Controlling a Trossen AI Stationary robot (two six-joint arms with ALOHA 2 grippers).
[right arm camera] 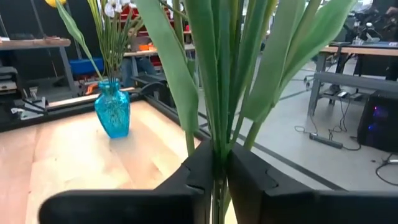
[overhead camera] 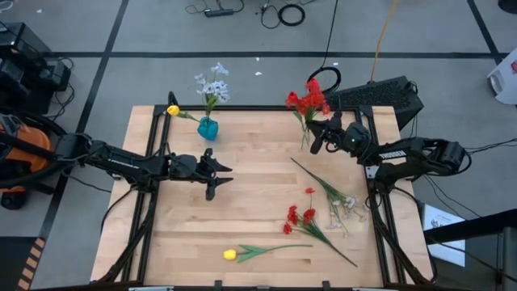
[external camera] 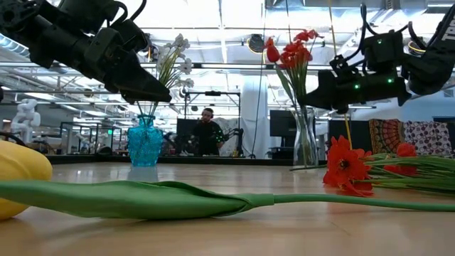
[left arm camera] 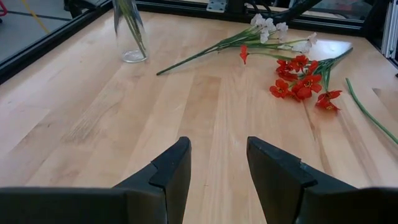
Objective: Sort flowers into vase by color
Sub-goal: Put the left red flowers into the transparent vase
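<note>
While the high view shows the right gripper (overhead camera: pixel 317 139) only as a dark shape beside the clear vase (overhead camera: pixel 306 139) of red flowers (overhead camera: pixel 306 100), its wrist view shows the jaws clenched on green stems (right arm camera: pixel 217 74) standing upright, blossoms cut off above. The left gripper (overhead camera: pixel 216 172) hovers mid-bench (overhead camera: pixel 258 210), jaws released (nothing between them). Loose flowers lie near the front right: a yellow tulip (overhead camera: pixel 230 255), stem running rightward, and red and white sprays (overhead camera: pixel 323 206) lying diagonally; a blue vase (overhead camera: pixel 208 128) holds white blossoms.
</note>
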